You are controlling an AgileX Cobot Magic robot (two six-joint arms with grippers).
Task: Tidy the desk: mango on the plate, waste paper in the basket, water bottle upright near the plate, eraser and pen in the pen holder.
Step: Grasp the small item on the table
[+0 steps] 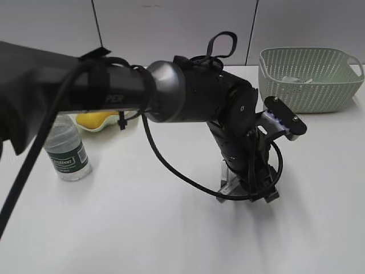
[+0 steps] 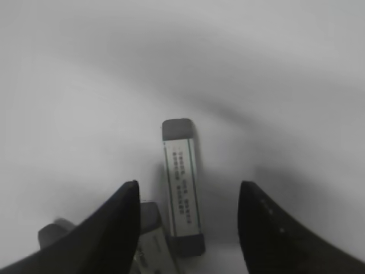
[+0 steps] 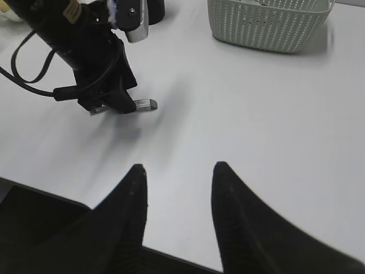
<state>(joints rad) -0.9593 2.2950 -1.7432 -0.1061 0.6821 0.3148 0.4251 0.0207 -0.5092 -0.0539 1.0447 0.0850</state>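
Straddling the eraser [image 2: 182,185] with parted fingers, left gripper [image 2: 188,222] has other dark-ended bars close by

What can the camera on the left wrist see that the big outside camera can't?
Only the left wrist view shows the eraser up close: a flat bar with a printed sleeve and dark ends, lying between the open left fingers.

Only the exterior view shows the basket, the upright water bottle, the mango on its plate, and the whole left arm.

Both show the white desk and the left gripper reaching down to it.
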